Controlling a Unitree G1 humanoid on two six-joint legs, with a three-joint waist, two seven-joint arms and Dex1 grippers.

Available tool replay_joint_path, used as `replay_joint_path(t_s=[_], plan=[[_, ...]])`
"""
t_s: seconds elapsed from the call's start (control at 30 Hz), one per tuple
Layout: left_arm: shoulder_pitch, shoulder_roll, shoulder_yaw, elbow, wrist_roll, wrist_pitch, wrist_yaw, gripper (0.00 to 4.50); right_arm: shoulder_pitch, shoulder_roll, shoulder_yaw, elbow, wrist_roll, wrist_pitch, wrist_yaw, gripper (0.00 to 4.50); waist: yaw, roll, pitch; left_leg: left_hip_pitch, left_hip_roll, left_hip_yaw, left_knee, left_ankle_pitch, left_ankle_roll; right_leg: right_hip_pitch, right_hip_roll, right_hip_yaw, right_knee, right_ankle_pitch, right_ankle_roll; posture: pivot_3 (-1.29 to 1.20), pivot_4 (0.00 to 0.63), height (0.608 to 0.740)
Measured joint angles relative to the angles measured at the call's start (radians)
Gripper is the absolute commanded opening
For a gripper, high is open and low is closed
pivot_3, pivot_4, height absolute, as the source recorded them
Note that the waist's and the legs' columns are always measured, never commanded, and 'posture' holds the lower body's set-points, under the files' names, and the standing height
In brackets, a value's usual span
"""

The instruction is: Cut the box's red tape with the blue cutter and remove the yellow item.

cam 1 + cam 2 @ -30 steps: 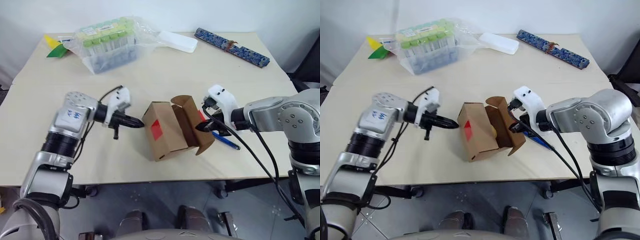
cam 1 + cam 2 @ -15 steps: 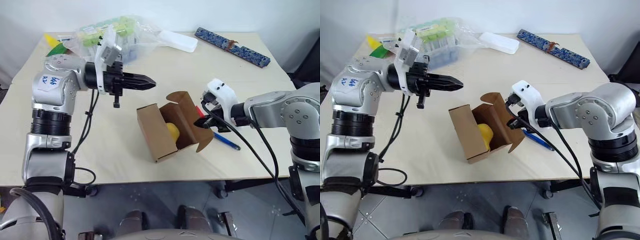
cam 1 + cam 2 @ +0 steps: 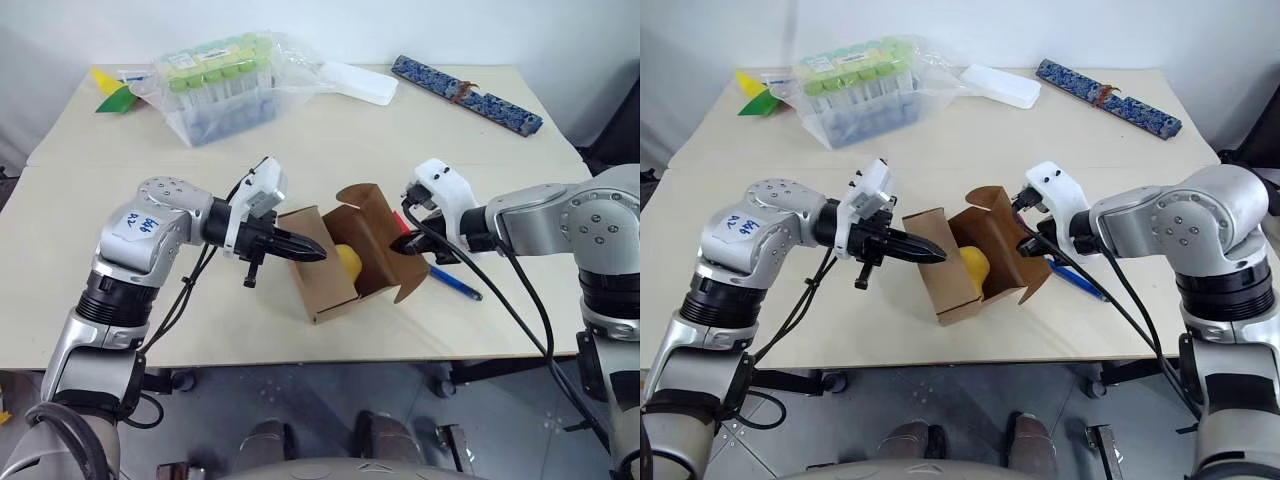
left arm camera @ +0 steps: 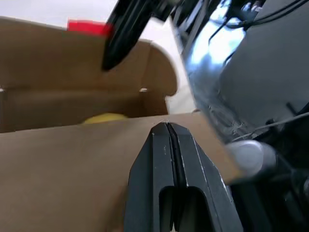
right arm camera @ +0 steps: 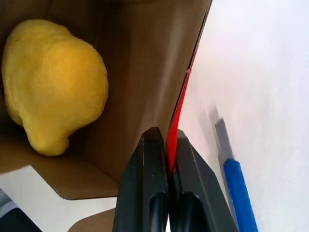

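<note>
Soft, even light from above fills the head views; the pale table [image 3: 420, 130] is bright, without harsh glare. Shadows are faint, darkest inside the open box [image 3: 330, 275] between the two grippers. The clear bag [image 3: 215, 85], well beyond the left gripper [image 3: 318, 256], shows small glints. In the left wrist view, everything past the fingers [image 4: 159, 159] is blurred. In the right wrist view, the yellow item [image 5: 53, 77] is slightly soft and the table is washed out white.

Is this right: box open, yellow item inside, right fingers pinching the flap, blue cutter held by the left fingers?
Not the last part. The blue cutter lies on the table beside the box, as the left eye view shows; the left fingers are shut and empty. The rest holds: yellow item inside, right fingers pinching the flap.
</note>
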Motion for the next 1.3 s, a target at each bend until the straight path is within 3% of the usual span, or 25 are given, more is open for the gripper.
replay_joint_path(t_s=[0.47, 0.87, 1.1, 1.3], plan=[[-0.024, 0.092, -0.126, -0.001, 0.152, -0.153, -0.042, 0.0, -0.017, -0.001, 0.001, 0.014, 0.028, 0.0, -0.029, 0.02, -0.003, 0.0, 0.0, 0.001, 0.0, 0.0, -0.001, 0.0, 0.0, 0.0, 0.0, 0.0, 0.0, 0.0, 0.0, 0.0, 0.15, 0.74], [0.043, 0.187, -0.094, -0.027, 0.156, -0.166, -0.063, 0.0, 0.001, -0.023, -0.05, 0.046, 0.179, 0.0, -0.167, 0.02, 0.003, 0.002, -0.002, 0.005, 0.001, 0.001, 0.002, 0.0, 0.0, 0.005, 0.0, 0.001, 0.001, 0.0, 0.0, 0.0, 0.15, 0.74], [0.077, 0.18, -0.071, -0.035, 0.157, -0.155, -0.027, 0.0, 0.049, -0.007, -0.081, 0.056, 0.246, 0.0, -0.275, 0.02, 0.015, 0.003, -0.002, 0.008, 0.001, 0.001, 0.004, 0.001, 0.001, 0.009, -0.001, 0.002, 0.0, 0.0, 0.0, 0.0, 0.15, 0.74], [0.082, 0.118, -0.059, -0.005, 0.159, -0.17, 0.024, 0.0, 0.095, 0.024, -0.113, 0.059, 0.285, 0.0, -0.363, 0.02, 0.018, 0.003, -0.003, 0.018, 0.002, -0.005, 0.003, 0.001, 0.002, 0.018, -0.001, 0.005, -0.002, 0.0, -0.001, 0.0, 0.15, 0.74]])
